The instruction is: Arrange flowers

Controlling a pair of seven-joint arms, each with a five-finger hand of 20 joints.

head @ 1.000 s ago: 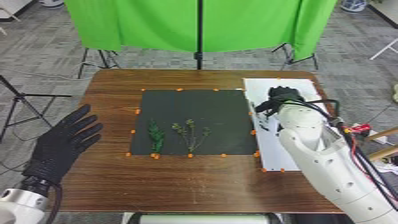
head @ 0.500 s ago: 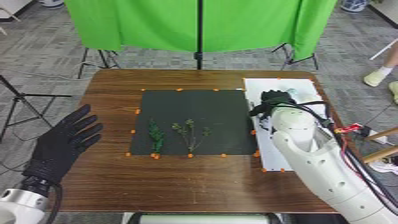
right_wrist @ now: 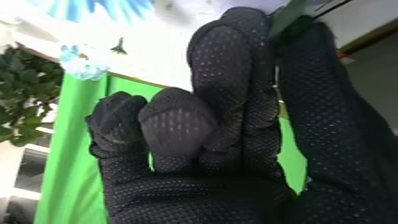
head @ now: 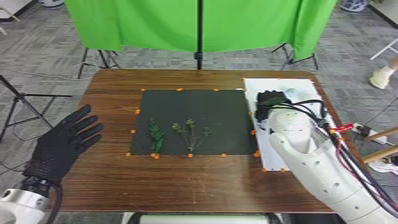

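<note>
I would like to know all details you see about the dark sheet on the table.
The dark sheet looks matte, nearly square, perhaps paper or cloth. It lies flat on the brown table, small orange marks along its edges. On its near half rest a leafy green sprig and, right of that, a thin branching sprig. A white sheet borders its right side.

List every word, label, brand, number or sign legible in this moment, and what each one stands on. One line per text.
None: no word, label, brand, number or sign can be read in either view.
The dark mat and the white sheet bear no legible print.
The orange marks are plain patches, not lettering.
The red part beside the right arm is too small to tell whether it bears print.
</note>
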